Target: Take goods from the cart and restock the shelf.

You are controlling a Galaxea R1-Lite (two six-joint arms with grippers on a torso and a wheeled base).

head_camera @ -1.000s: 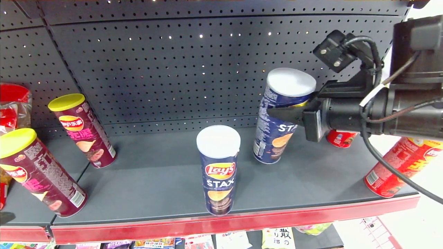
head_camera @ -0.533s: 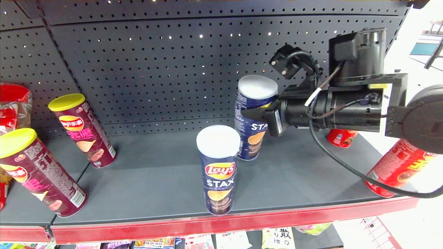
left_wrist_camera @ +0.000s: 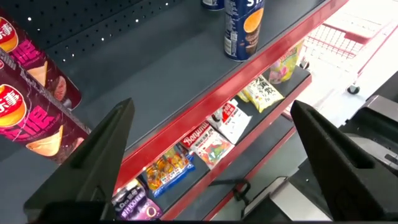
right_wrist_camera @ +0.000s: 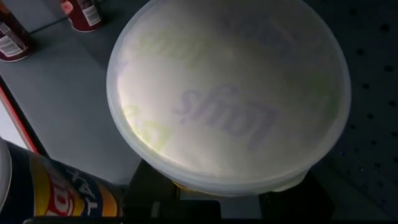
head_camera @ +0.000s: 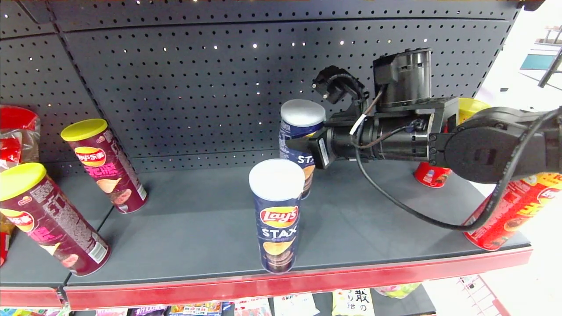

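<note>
We see right end effector [head_camera: 307,147] clamped on blue can [head_camera: 302,131] near its lid. Can upright mid-shelf [head_camera: 197,224], just behind second blue can [head_camera: 277,215] at near edge. Left end effector [left_wrist_camera: 211,106] spread open, out before shelf's red edge.

— The can [head_camera: 293,131]?
— Blue, white lid, upright, toward the shelf [head_camera: 197,219] back, just behind the front can [head_camera: 276,219], its twin.
— Free-standing?
— No, the right gripper [head_camera: 303,142] clasps it under the lid.
</note>
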